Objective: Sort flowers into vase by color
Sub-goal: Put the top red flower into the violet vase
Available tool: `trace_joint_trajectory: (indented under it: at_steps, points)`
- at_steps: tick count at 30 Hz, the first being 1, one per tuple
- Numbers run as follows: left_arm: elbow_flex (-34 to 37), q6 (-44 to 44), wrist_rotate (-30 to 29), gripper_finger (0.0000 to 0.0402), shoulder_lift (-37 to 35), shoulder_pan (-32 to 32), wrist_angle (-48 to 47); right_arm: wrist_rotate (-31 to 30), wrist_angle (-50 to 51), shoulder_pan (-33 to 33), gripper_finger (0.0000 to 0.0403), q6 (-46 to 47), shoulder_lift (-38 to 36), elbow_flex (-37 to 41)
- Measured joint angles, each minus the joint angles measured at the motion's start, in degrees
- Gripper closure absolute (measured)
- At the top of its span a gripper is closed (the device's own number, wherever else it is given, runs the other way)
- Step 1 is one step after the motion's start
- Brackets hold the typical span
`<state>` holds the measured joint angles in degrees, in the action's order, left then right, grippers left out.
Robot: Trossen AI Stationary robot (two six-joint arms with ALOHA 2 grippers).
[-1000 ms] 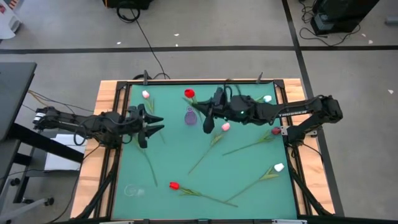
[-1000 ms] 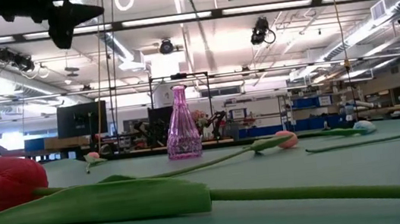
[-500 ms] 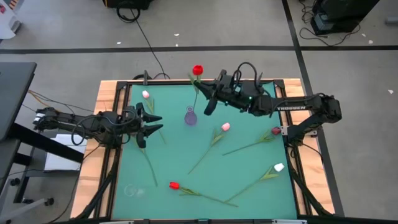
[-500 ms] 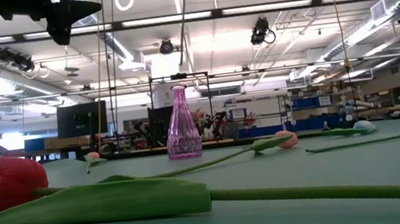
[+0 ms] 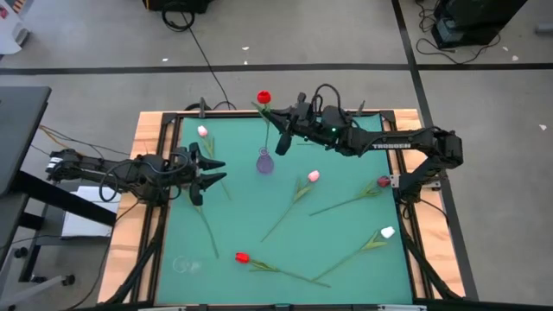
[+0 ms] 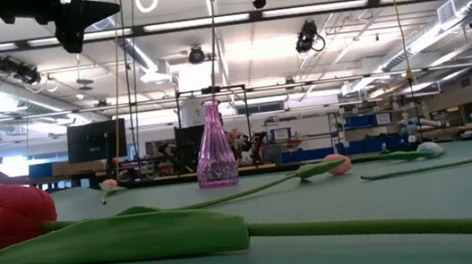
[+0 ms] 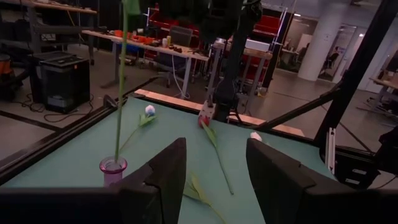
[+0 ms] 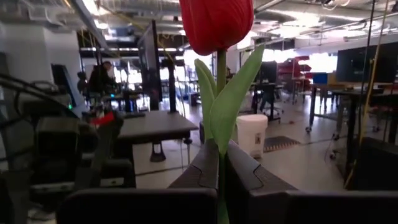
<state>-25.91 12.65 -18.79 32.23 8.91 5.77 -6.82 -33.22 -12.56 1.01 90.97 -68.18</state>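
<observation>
Looking down on the green table [image 5: 285, 250], you see your right gripper [image 5: 282, 138] raised over the far side, fingers clamped on the stem of a red tulip [image 5: 263, 98] that hangs upright, its lower stem end reaching into the pink vase [image 5: 264, 161]. Your left gripper [image 5: 212, 169] hovers near the table's left edge, fingers spread and empty. The other tulips lie flat: red [image 5: 242, 257] near the front, white [image 5: 387, 231] toward the right, pink [image 5: 313, 176] near the middle.
</observation>
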Motion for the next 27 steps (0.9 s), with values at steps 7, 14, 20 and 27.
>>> trace_joint_trajectory:
  at_steps: [7,14,20,27]
  points:
    - [0.0,0.02,0.0,0.0228,0.0,0.0,-0.03,0.69,0.71,-0.47,0.0392,-2.36,0.99,-0.02]
    - [0.0,0.02,0.0,0.0228,0.01,0.0,-0.05,4.51,1.37,-0.74,0.0374,2.14,7.12,-0.01]
    - [0.0,0.03,0.0,0.0228,0.0,0.0,-0.05,3.27,2.8,-0.72,0.0305,7.99,9.41,0.0]
    - [0.02,0.04,0.0,0.0228,0.02,0.0,-0.07,3.19,14.89,-0.66,0.0209,13.54,6.69,0.0]
